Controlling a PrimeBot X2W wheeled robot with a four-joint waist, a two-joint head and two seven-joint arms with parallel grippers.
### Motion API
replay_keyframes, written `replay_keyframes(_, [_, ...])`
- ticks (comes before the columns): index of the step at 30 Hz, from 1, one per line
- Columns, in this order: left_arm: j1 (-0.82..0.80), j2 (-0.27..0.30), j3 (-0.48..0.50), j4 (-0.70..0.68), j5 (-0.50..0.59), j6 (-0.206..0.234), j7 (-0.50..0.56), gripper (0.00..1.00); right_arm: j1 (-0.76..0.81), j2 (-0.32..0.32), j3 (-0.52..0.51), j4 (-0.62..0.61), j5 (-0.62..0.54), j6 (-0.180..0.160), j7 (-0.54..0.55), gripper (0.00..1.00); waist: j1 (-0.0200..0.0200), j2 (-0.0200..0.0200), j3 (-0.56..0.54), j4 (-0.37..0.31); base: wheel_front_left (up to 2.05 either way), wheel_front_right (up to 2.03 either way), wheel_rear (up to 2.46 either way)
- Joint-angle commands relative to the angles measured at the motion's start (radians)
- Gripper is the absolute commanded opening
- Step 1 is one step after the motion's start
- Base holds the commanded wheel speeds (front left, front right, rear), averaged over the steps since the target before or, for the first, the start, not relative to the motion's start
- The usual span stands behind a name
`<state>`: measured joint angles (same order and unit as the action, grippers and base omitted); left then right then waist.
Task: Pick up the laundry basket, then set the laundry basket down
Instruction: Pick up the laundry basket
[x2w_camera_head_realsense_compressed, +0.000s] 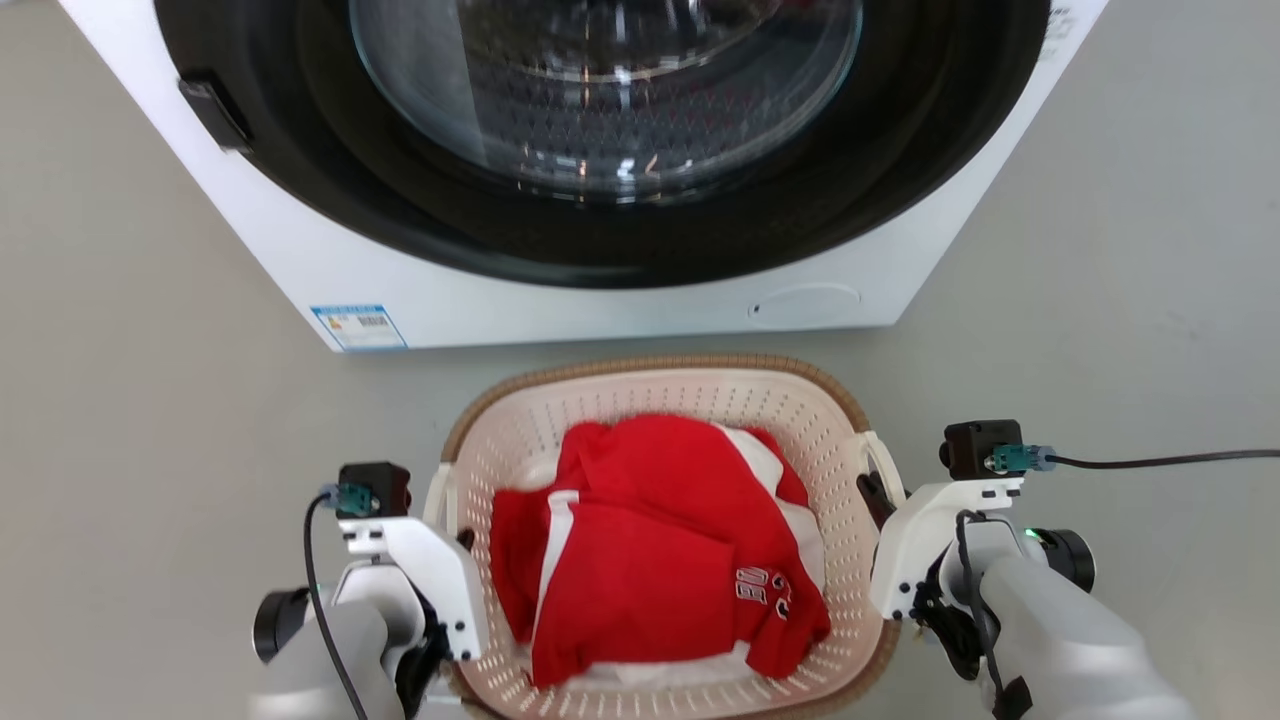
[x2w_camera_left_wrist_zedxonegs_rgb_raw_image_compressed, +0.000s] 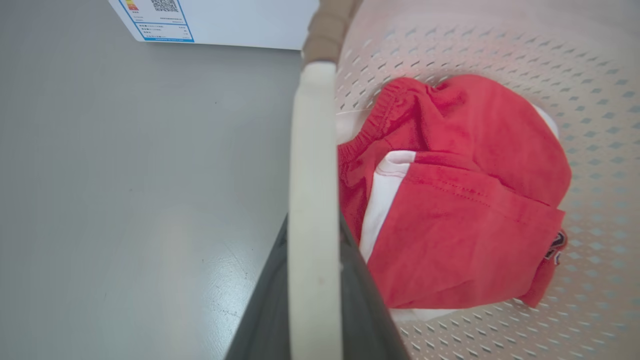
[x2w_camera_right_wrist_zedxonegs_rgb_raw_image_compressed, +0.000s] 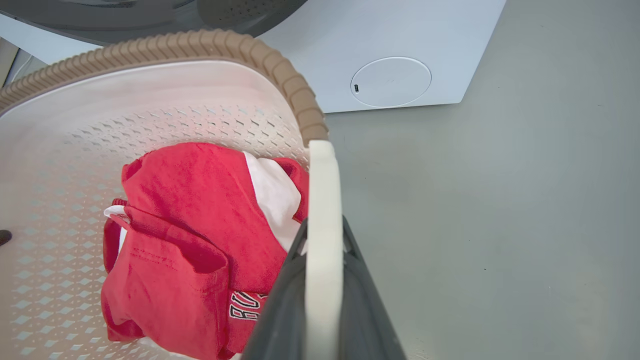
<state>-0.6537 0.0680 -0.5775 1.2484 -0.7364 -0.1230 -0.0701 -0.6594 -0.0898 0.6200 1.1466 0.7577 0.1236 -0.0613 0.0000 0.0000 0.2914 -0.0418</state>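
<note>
The cream-white perforated laundry basket with a brown woven-look rim sits in front of the washing machine, red and white clothes piled inside. My left gripper is shut on the basket's left loop handle; its dark fingers flank the white band. At the opposite side my right gripper is shut on the right loop handle, with its fingers clamped on both sides. Whether the basket rests on the floor or hangs just above it, I cannot tell.
A white front-loading washing machine with a dark round door stands just beyond the basket. Grey floor stretches to both sides. A black cable runs from my right wrist camera toward the right edge.
</note>
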Motion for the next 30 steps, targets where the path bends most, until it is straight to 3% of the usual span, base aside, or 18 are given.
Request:
replay_keyframes(1, [0.015, 0.011, 0.009, -0.014, -0.007, -0.008, 0.004, 0.00, -0.001, 0.006, 0.027, -0.011, 0.011, 0.007, 0.011, 0.00, 0.0000, 0.0000, -0.037, 0.000, 0.00, 0.00, 0.00])
replay_keyframes(14, [0.057, 0.007, -0.052, -0.006, -0.085, -0.008, 0.149, 0.00, 0.006, -0.022, 0.150, -0.019, 0.113, 0.007, 0.140, 0.00, 0.0000, 0.0000, -0.171, -0.009, 0.00, 0.00, 0.00])
replay_keyframes(30, [0.090, 0.003, -0.110, -0.003, -0.142, -0.008, 0.212, 0.00, 0.025, -0.035, 0.252, -0.015, 0.212, 0.007, 0.202, 0.00, 0.0000, 0.0000, -0.256, -0.019, 0.00, 0.00, 0.00])
